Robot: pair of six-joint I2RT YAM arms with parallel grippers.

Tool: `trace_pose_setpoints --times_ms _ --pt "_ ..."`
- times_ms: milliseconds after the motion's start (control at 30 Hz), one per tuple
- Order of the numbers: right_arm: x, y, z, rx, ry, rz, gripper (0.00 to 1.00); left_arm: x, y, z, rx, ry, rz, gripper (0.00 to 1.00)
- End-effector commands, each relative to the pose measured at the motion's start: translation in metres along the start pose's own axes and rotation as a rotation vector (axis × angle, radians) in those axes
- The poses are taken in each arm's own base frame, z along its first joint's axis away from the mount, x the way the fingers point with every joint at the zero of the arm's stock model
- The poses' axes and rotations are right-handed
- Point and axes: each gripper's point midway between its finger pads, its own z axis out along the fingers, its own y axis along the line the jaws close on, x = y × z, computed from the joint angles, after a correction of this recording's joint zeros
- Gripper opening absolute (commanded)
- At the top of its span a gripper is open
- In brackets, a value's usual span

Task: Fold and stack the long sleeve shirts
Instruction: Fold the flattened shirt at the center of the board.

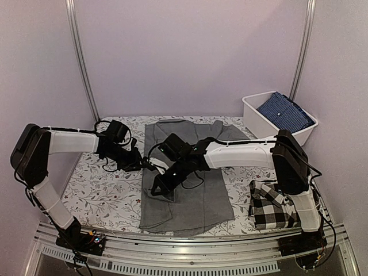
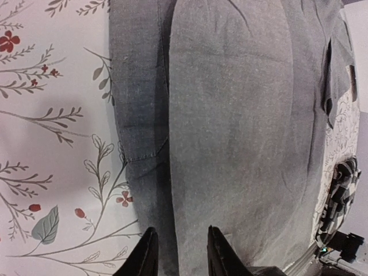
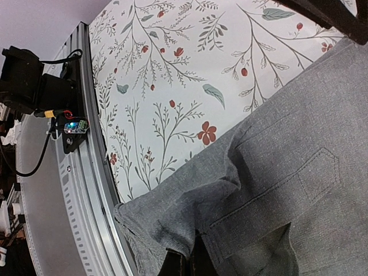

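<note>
Back right, white bin (image 1: 253, 117) holds blue checked cloth (image 1: 286, 112) (folded); right gripper (image 3: 187, 260) pinches grey shirt (image 1: 195, 201), left gripper (image 2: 181, 238) fingers apart.

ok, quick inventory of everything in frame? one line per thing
grey shirt: 1, mid-grey, spread at table centre, one spot pinched up
checked shirt: 1, black-and-white, folded, near right corner
bin: 1, white, far right
blue cloth: 1, blue, inside the bin
tablecloth: 1, white with floral print, covering the table
rail: 1, silver, along the near edge
left gripper: 1, black, at the grey shirt's left edge, grip unclear
right gripper: 1, black, shut on the grey shirt
</note>
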Motion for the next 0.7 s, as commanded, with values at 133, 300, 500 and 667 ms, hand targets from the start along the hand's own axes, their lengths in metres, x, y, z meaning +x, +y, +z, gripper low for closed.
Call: trace_pose_setpoints --times_ms 133,300,500,667 --pt "0.021 0.005 0.011 -0.010 0.054 0.014 0.01 -0.001 0.007 0.005 0.003 0.000 -0.001 0.29" --pt "0.023 0.007 0.012 -0.016 0.057 0.014 0.07 0.000 0.009 0.007 -0.003 0.004 -0.005 0.29" --pt "0.020 0.015 0.003 -0.033 0.031 0.010 0.32 0.001 0.015 0.009 -0.019 0.005 -0.015 0.30" --pt "0.003 0.023 -0.029 0.016 -0.064 -0.001 0.47 0.003 0.024 0.013 -0.039 0.010 -0.034 0.31"
